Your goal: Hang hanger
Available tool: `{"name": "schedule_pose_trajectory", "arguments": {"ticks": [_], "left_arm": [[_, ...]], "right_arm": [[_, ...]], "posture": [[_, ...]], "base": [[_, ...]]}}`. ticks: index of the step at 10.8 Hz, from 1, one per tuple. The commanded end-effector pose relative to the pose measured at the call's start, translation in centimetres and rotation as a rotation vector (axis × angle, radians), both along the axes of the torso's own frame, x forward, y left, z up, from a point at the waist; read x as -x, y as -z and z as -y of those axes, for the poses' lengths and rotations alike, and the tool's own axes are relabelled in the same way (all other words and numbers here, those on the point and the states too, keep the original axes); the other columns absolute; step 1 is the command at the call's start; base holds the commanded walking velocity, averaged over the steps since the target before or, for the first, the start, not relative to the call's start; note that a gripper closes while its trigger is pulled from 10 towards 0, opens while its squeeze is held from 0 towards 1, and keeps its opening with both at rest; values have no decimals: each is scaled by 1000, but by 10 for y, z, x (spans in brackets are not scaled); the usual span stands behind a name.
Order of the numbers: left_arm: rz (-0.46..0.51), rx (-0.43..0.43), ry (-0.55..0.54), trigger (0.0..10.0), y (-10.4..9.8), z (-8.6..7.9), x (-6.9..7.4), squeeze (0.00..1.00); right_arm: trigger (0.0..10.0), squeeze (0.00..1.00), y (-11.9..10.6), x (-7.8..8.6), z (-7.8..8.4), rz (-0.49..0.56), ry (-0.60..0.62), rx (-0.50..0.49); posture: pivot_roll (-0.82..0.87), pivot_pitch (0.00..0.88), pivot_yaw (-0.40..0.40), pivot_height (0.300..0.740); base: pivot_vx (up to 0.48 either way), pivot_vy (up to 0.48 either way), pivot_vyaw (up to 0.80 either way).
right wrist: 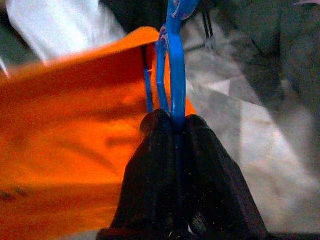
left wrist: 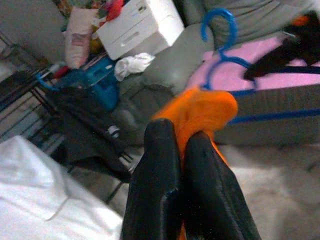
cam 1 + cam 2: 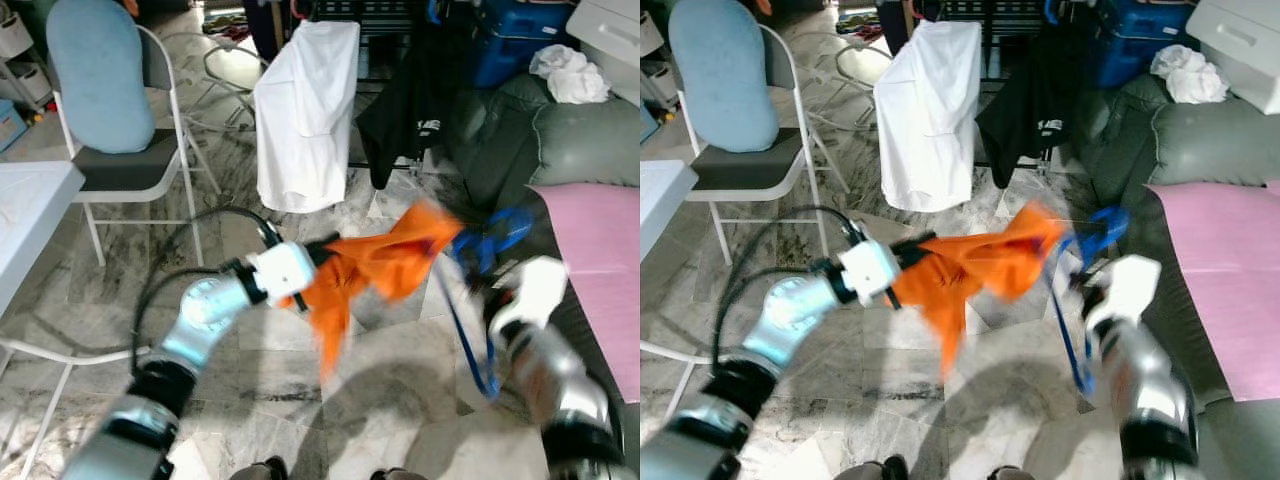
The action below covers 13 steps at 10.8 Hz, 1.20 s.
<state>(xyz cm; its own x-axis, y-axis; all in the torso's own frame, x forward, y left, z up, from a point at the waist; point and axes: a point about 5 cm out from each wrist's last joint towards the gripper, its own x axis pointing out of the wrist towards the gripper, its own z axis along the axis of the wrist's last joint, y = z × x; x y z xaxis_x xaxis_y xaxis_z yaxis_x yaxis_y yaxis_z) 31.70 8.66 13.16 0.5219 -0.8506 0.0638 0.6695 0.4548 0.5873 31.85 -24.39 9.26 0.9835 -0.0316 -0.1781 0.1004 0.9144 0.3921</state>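
Orange cloth [image 3: 385, 262] stretches between the arms above the marble floor [image 3: 400, 380], left gripper [image 2: 182, 137] pinched shut on it, right gripper [image 1: 174, 119] clamped on the blue hanger [image 1: 172, 60], as wrist views show.

A white shirt [image 3: 305, 110] and a black garment [image 3: 405, 120] hang on a rack. 1 folding chair [image 3: 125, 165] holds a blue cushion [image 3: 100, 75]; a pink mat [image 3: 595, 250] covers the grey sofa [image 3: 560, 140].

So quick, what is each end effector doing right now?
Left end effector: closed on the orange cloth.
Right end effector: closed on the blue hanger.
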Motion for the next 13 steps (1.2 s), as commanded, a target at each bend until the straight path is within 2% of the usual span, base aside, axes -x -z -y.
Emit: {"name": "schedule_pose_trajectory", "arguments": {"ticks": [1, 2, 3, 6, 8, 9, 10, 13], "left_arm": [[-18, -17, 12, 10000, 8, 0, 6, 0], [-69, -10, 11, 10000, 19, 4, 9, 0], [-106, -25, 24, 10000, 30, 11, 14, 0], [-208, -57, 62, 10000, 54, 29, 26, 0], [-251, -66, 61, 10000, 66, 33, 32, 0], [-268, -61, 59, 10000, 68, 33, 32, 0], [-306, -41, 45, 10000, 71, 33, 33, 1000], [-303, -34, 19, 10000, 73, 31, 33, 1000]], "right_arm": [[10000, 0, -28, -8, 8, 102, 80, -83], [10000, 0, -50, -18, -5, 188, 43, -155], [10000, 0, -73, -26, -28, 274, -54, -198], [10000, 0, -135, -36, -79, 503, -278, -396], [10000, 0, -155, -27, -105, 596, -436, -411], [10000, 0, -156, -23, -109, 616, -467, -330], [10000, 0, -152, -17, -117, 633, -511, -148], [10000, 0, -131, -6, -129, 583, -596, 192]], "posture": [[-177, 124, 56, 740], [-183, 125, 55, 740], [-197, 124, 51, 740], [-219, 117, 45, 740], [-216, 109, 35, 740], [-214, 107, 32, 740], [-211, 105, 31, 740], [-207, 101, 33, 740]], "base": [[0, 0, 0], [0, 0, 0], [0, 0, 0], [0, 0, 0], [0, 0, 0], [0, 0, 0], [0, 0, 0], [0, 0, 0]]}}
